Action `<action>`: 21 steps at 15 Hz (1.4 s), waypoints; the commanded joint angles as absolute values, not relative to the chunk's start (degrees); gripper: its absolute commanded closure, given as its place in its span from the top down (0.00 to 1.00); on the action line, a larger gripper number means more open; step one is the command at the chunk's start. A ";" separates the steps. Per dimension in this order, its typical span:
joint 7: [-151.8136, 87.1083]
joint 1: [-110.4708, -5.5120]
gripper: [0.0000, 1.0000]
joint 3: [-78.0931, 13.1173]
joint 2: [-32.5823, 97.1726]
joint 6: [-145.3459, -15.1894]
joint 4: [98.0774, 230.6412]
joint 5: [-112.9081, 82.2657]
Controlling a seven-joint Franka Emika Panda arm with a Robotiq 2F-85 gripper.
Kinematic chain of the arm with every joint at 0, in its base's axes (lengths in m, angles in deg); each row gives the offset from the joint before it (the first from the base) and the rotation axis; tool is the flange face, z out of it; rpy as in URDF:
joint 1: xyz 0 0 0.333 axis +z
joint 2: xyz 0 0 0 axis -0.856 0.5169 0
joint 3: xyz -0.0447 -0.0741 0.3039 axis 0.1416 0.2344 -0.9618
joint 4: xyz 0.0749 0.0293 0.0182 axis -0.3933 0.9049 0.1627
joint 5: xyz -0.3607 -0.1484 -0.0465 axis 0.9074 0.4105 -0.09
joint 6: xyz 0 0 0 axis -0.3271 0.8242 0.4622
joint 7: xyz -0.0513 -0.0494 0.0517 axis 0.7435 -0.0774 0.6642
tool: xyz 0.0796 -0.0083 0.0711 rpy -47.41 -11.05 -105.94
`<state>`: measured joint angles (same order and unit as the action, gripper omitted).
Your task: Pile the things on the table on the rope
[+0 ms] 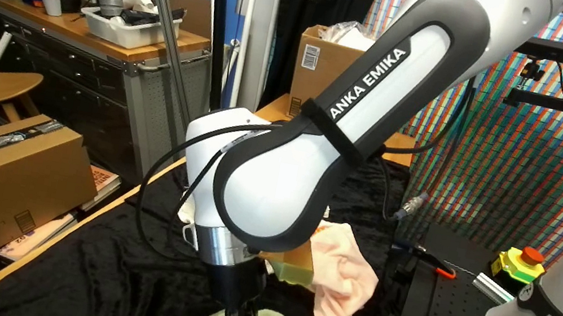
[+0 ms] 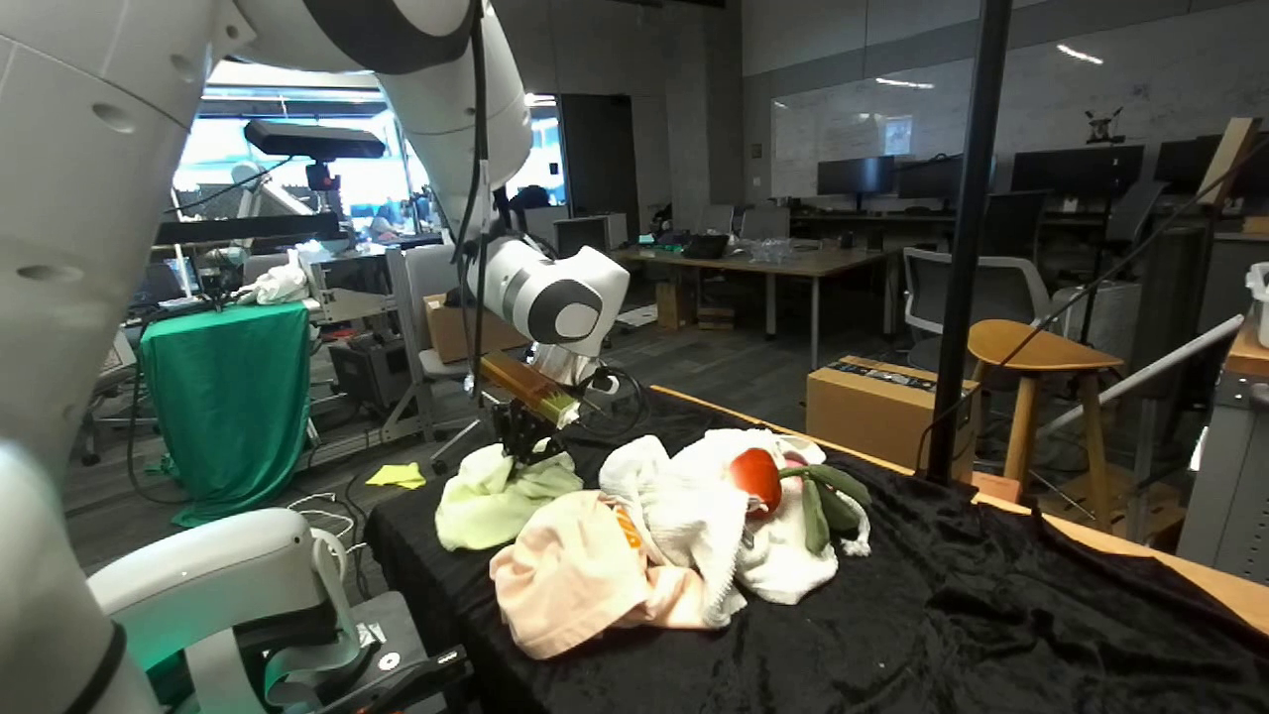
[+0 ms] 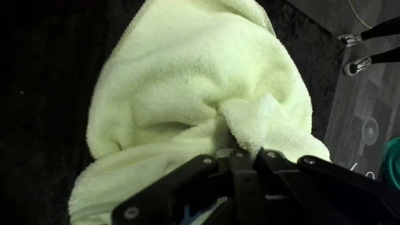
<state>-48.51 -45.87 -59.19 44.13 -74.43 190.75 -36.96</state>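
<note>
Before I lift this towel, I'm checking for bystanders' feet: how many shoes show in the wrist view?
2, both on the floor at the picture's right: an upper silvery shoe by the black-draped table, and a lower silvery shoe beside it. The table may hide more.

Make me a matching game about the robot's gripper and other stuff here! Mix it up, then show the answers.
Things:
1) gripper
2) table cover
3) red round thing
4) drape

Where or how:
A) green, hanging down
B) among white cloth
C) pinching pale green cloth
D) black, under the peach cloth

Pairs: 1-C; 2-D; 3-B; 4-A
</note>
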 commanded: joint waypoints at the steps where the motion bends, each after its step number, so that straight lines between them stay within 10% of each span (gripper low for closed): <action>1: -51.84 -47.40 0.09 -59.83 41.51 -73.01 191.22 -40.03; 21: -51.75 -47.11 0.08 -48.21 -5.25 -101.28 223.90 -58.28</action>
